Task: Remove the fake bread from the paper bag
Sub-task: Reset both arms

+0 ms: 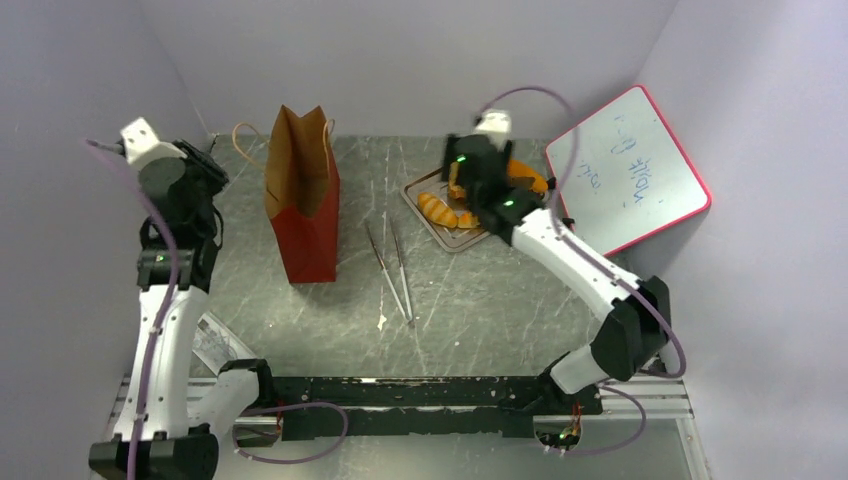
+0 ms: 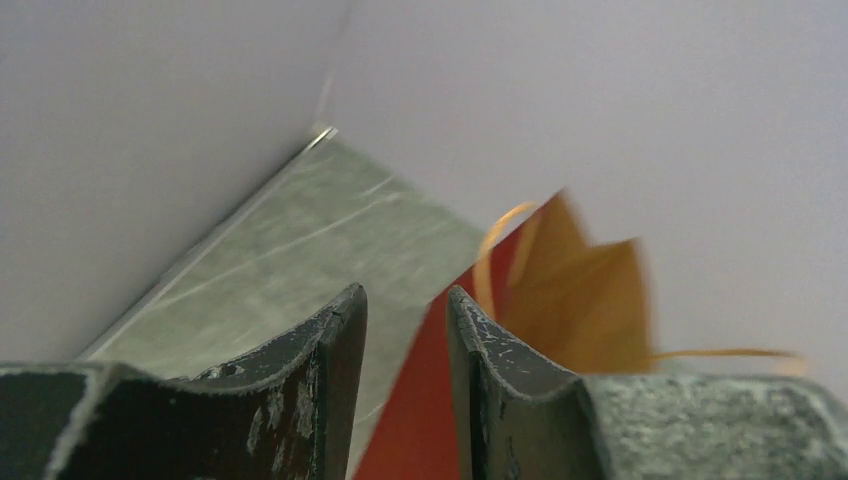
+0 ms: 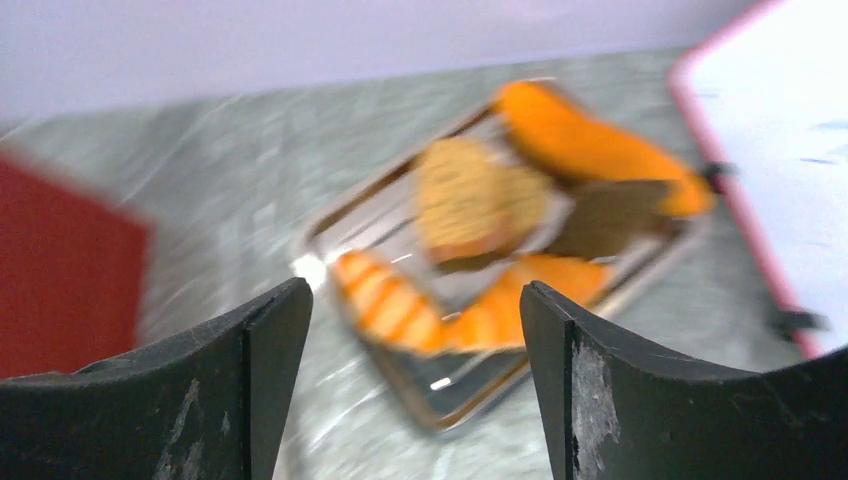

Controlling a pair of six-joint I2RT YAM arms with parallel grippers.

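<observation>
The red paper bag [image 1: 305,205] stands upright and open at the back left, its brown inside showing. Several golden-orange toy breads lie on a grey metal tray [image 1: 470,240]: a long loaf [image 3: 590,145], a speckled slice [image 3: 470,195] and ridged rolls [image 3: 390,300]. My right gripper [image 1: 462,182] hovers over the tray, open and empty; in the right wrist view [image 3: 415,290] its jaws stand wide apart. My left gripper [image 1: 212,165] is left of the bag, apart from it. Its jaws [image 2: 405,295] stand a little apart with nothing between them; the bag [image 2: 580,290] shows beyond.
A whiteboard with a red rim [image 1: 630,170] leans at the back right, close to the tray. Two thin sticks [image 1: 390,265] lie on the table between the bag and the tray. Walls enclose the left, back and right.
</observation>
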